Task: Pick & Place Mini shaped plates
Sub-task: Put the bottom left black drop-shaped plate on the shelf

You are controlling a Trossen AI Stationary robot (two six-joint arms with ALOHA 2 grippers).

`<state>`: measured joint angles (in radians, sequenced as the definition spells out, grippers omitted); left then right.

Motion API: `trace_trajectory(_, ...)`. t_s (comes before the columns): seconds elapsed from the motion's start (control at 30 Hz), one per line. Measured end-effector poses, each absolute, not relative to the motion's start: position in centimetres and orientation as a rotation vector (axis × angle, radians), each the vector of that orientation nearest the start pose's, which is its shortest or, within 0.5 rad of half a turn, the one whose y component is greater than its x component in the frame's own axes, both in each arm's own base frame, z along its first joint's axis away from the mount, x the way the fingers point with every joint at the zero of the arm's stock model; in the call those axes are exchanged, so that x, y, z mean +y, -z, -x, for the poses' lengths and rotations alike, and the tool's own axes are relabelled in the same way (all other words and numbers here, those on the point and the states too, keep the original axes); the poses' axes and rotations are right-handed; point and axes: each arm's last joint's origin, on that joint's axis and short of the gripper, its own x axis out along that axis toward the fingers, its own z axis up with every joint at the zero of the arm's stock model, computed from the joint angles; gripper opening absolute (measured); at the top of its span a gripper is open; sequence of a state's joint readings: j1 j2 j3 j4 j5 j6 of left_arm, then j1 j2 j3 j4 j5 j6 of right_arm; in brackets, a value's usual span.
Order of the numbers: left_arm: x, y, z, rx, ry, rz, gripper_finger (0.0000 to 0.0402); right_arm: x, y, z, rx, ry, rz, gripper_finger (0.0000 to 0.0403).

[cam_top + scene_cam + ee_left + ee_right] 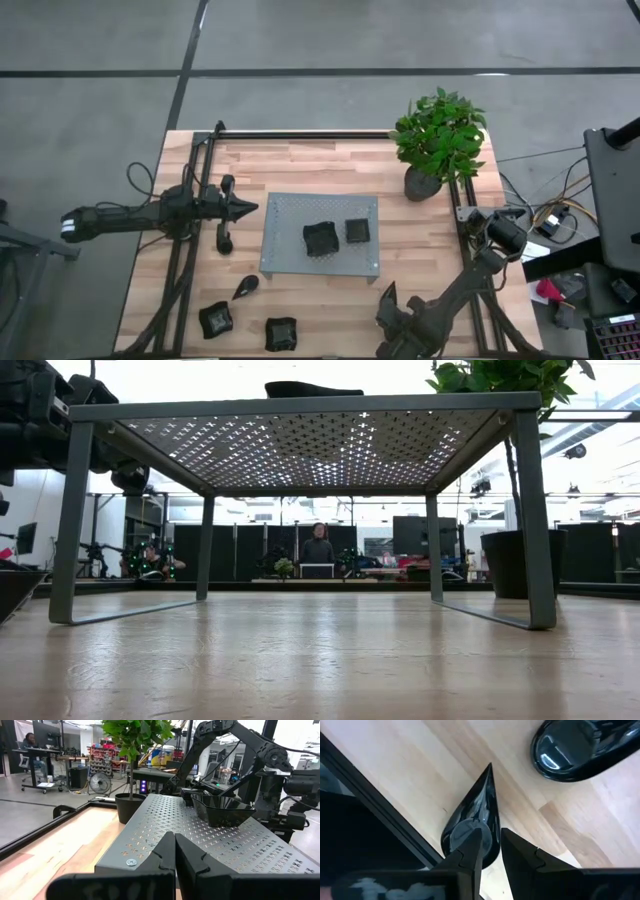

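The grey perforated tray (290, 215) stands on its legs in the middle of the wooden worktop (300, 160), and two of the mini shaped plates sit on top of it side by side – a larger wavy-edged one (320, 239) and a small square one (357, 230). Three more plates lie on the bare wood near the front-left corner: a teardrop plate (245, 287), a crinkled one (215, 319) and another square-ish one (281, 333), all apart from each other.

The left pincer (245, 208) hangs just beside the tray's left edge, its fingers (162, 855) pressed together with nothing between them. The right pincer (386, 300) is down at the front of the worktop, right of the tray – its wrist view shows narrow-set fingers (470, 852) over a glossy teardrop plate (477, 815), with a rounder dark plate (580, 747) close by; whether they actually grip it, I cannot tell.

A potted green plant (438, 140) stands at the back right corner.
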<state>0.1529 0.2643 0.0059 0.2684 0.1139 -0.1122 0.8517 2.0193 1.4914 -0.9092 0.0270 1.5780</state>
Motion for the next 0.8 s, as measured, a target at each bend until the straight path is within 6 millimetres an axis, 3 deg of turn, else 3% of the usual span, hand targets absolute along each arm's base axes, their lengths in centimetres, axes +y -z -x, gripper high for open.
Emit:
trace_trajectory(0.67,1.4,-16.9,-11.3,-0.011,-0.039,0.111,0.0,29.0,-15.1,-25.1,1.409,0.461,-0.677,0.0067)
trace_trajectory(0.8,1.4,-16.9,-11.3,-0.011,-0.039,0.111,0.0,29.0,-14.9,-25.1,1.404,0.453,-0.689,0.0049)
